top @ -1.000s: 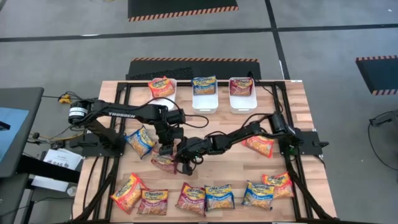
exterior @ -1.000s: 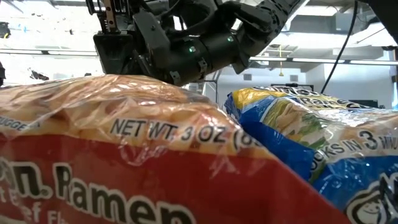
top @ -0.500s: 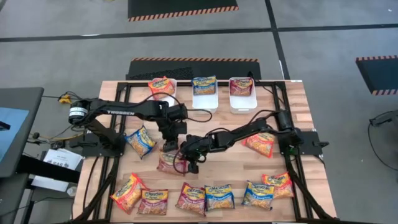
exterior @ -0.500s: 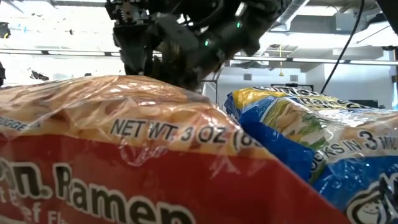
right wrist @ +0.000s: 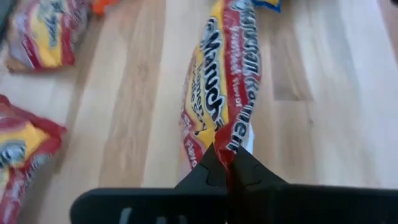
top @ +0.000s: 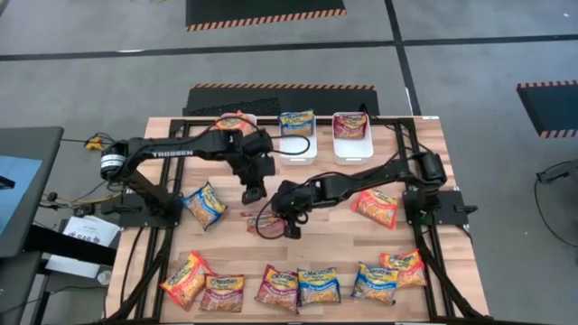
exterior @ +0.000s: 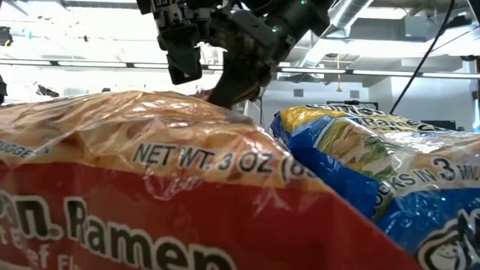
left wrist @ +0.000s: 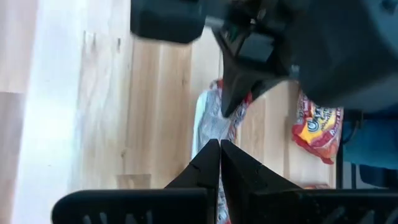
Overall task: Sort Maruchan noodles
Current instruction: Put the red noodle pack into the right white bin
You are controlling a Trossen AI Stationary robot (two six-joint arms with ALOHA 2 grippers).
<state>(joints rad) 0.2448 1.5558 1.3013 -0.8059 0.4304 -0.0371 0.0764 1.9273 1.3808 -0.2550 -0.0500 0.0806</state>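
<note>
A dark red Maruchan noodle packet (top: 263, 224) is at mid-table, tipped up on edge, with my right gripper (top: 291, 228) shut on it; the right wrist view shows it edge-on (right wrist: 217, 93). My left gripper (top: 252, 192) hangs shut above the table, just toward the far side of that packet, touching nothing (left wrist: 219, 144). Other packets lie flat: a blue one (top: 203, 205), a red-and-yellow one (top: 377, 208) and a row of several along the near edge (top: 298, 285). My right gripper pinches the packet's end seam (right wrist: 231, 144) between its two fingertips. The fingers slant down from the table's right side. The packet stands on its edge and stretches away from the fingers; whether its lower end rests on the table I cannot tell.
Three white bins stand at the far edge: one with an orange packet (top: 237, 123) partly under the left arm, one with a blue packet (top: 297, 135), one with a dark red packet (top: 351, 135). In the low view, a red packet (exterior: 150, 202) and a blue packet (exterior: 390, 187) fill the foreground.
My left gripper has risen and drawn back toward the far edge, away from the dark red packet. My right gripper has risen and gone toward the table's right. The packet, flat on the table before, has slid right and tipped up on edge.
</note>
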